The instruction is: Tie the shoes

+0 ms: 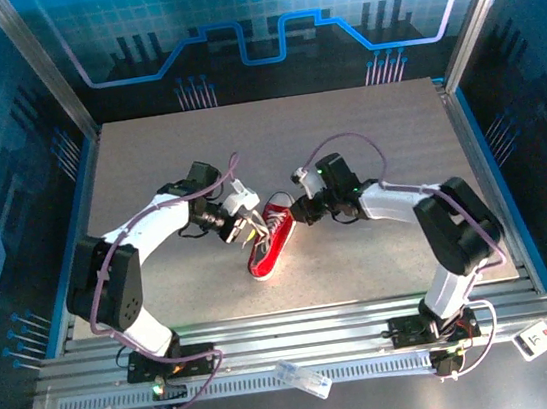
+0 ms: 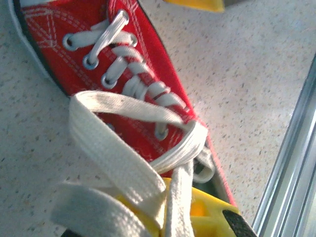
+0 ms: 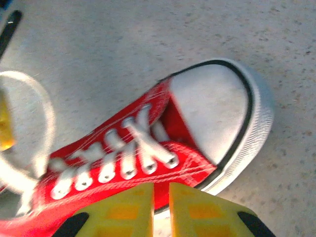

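A red sneaker (image 1: 269, 243) lies at centre frame on the table (image 1: 365, 132), its long axis slanting from lower left to upper right. The left gripper (image 1: 246, 226) is at its left side, clamped on the white laces (image 2: 113, 153). The right gripper (image 3: 161, 210), fingers nearly together, sits at its upper-right end; whether it pinches anything is unclear

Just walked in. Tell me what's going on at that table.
Two robot arms are working on tying a red sneaker that lies in the middle of the table. The left gripper has the loose white laces drawn out from the top eyelets, and one strand appears to be caught between its yellow fingers. The right gripper sits beside the shoe with its fingers almost together. The laces cross once, but no finished bow is visible.
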`<state>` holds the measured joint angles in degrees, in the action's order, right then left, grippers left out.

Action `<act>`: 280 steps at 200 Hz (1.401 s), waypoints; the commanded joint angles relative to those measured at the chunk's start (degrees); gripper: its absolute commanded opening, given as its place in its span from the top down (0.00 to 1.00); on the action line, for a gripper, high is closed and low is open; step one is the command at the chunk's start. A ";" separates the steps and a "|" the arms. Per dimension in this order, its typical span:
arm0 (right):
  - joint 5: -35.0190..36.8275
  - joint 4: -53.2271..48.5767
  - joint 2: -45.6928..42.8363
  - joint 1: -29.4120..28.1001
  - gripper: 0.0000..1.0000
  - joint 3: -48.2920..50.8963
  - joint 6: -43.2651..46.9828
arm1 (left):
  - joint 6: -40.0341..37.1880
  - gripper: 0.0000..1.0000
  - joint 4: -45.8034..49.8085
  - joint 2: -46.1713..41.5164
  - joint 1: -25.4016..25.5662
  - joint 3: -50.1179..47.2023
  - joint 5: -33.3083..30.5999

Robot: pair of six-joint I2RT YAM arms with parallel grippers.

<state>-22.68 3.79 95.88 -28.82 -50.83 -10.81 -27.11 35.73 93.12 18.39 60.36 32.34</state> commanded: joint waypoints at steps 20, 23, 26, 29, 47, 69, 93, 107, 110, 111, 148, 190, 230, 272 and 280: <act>-4.41 4.52 -8.07 -3.09 0.75 4.60 4.75 | 1.52 1.00 -2.12 -1.23 0.59 -0.59 3.27; -4.54 4.48 -8.12 -3.48 0.73 4.55 4.93 | 1.39 1.00 -1.89 -1.19 0.59 -0.55 3.18; -4.68 4.42 -8.01 -3.90 0.72 4.52 5.12 | 1.24 1.00 -1.72 -1.11 0.58 -0.51 3.13; -4.74 4.37 -7.85 -4.22 0.71 4.51 5.36 | 1.13 1.00 -1.59 -1.04 0.51 -0.42 2.98; -4.40 3.95 -6.39 -6.90 0.62 3.27 6.94 | 0.25 1.00 -0.03 -0.62 0.50 0.28 2.60; -3.79 4.93 -3.97 -9.40 0.56 1.69 8.01 | -0.60 1.00 1.06 -0.48 0.42 0.64 2.72; -2.38 5.19 -1.23 -10.90 0.51 0.73 8.58 | -1.01 1.00 1.72 -0.31 0.24 0.80 3.16; -1.74 5.31 0.10 -11.48 0.50 -1.53 8.97 | -1.10 1.00 1.96 -0.18 0.24 0.87 3.43; -1.53 5.20 0.36 -11.62 0.50 -1.77 9.07 | -1.10 1.00 1.98 -0.22 0.24 0.84 3.50; -1.51 5.19 0.41 -11.66 0.50 -1.88 9.15 | -1.10 1.00 1.98 -0.22 0.24 0.83 3.51; 1.39 3.59 2.94 -12.56 0.53 -4.82 10.42 | -1.58 1.00 2.66 -0.31 0.24 0.95 3.69; 3.36 2.37 2.87 -13.20 0.73 -5.13 12.46 | -2.49 1.00 3.91 -0.57 0.09 1.42 3.31; 3.52 1.75 2.80 -13.29 0.63 -4.60 14.30 | -3.03 1.00 4.75 -0.75 -0.11 2.07 3.48; 5.02 0.86 4.15 -13.26 0.86 -6.07 14.76 | -3.29 1.00 5.22 -0.57 -0.17 2.35 3.44; 5.30 0.82 3.56 -13.29 0.92 -5.97 14.92 | -3.36 1.00 5.47 -0.64 -0.18 2.44 3.20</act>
<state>-18.85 6.33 98.50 -40.88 -55.16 2.81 -27.97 40.12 93.10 17.85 60.62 33.36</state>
